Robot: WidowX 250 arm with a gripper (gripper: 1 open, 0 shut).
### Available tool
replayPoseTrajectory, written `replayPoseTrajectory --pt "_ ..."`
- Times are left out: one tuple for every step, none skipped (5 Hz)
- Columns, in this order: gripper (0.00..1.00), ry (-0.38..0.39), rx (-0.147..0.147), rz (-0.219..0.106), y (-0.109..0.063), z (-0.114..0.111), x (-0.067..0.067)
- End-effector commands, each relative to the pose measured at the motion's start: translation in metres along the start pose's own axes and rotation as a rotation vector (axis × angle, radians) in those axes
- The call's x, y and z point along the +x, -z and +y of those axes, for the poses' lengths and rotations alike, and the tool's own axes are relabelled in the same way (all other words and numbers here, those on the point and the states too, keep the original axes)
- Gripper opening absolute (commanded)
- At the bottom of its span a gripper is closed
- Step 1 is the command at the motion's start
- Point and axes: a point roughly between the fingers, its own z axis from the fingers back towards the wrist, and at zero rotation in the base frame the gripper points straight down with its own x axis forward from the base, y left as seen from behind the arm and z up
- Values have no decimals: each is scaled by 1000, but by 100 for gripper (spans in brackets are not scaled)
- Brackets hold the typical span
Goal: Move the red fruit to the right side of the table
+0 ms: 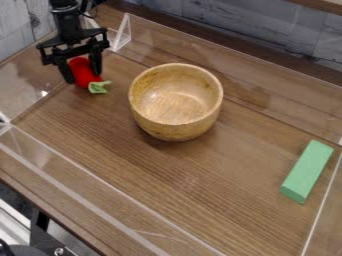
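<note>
The red fruit (84, 72) is straddled by the pincer (74, 66) on the table (174, 190); whether it is clamped cannot be told.

Bench (187, 190): dark brown wood grain, edged by low clear acrylic walls (201, 45) with faint glare. Behind, top right: grey brick-patterned wall (287, 35). Lighting even, soft. Lower left corner: dark area below bench edge, detail unclear.

Wooden bowl (175, 100) sits mid-worktop (160, 190), right of the tool (78, 62), blocking the straight path. Open lanes in front of and behind the bowl. Green block (307, 170) far right; clear walls (40, 165) along the edges.
</note>
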Motion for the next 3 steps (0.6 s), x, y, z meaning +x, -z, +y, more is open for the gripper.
replayPoseTrajectory --pt "0 8 -63 -40 -45 -8 5" --pt "0 32 -90 -23 -66 -14 -6" --pt "0 64 -107 -3 -86 -19 -17"
